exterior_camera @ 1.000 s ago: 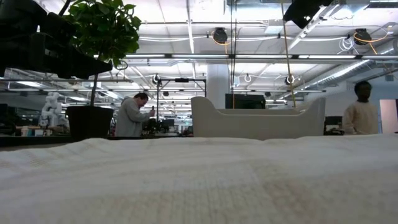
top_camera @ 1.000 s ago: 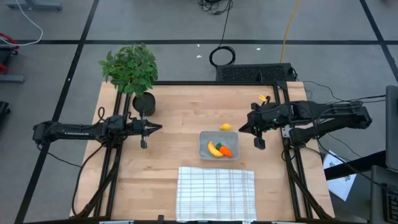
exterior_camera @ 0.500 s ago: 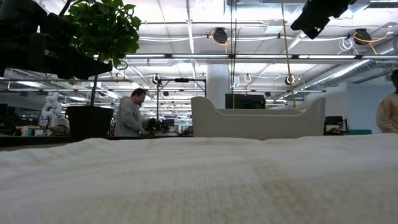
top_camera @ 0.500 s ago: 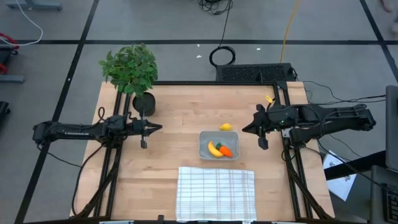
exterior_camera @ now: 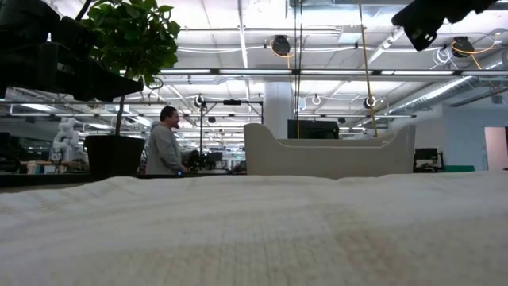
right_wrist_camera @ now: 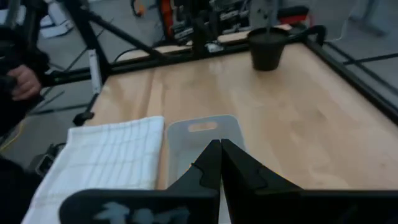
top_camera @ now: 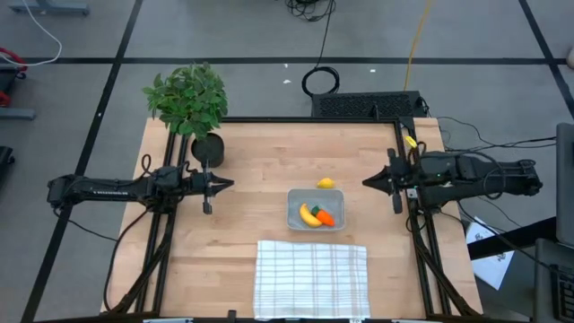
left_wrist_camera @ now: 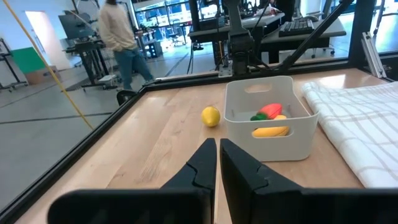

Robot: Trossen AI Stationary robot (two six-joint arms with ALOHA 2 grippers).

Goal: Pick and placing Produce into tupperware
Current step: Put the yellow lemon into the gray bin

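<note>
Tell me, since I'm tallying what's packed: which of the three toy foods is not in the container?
The lemon. It lies on the bare table just beyond the container, while the banana and carrot lie inside.

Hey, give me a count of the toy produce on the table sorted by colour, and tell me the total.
Yellow: 2, the banana in the tupperware and the lemon on the table beside it
Orange: 1, the carrot with a green top, in the tupperware
Total: 3
</note>
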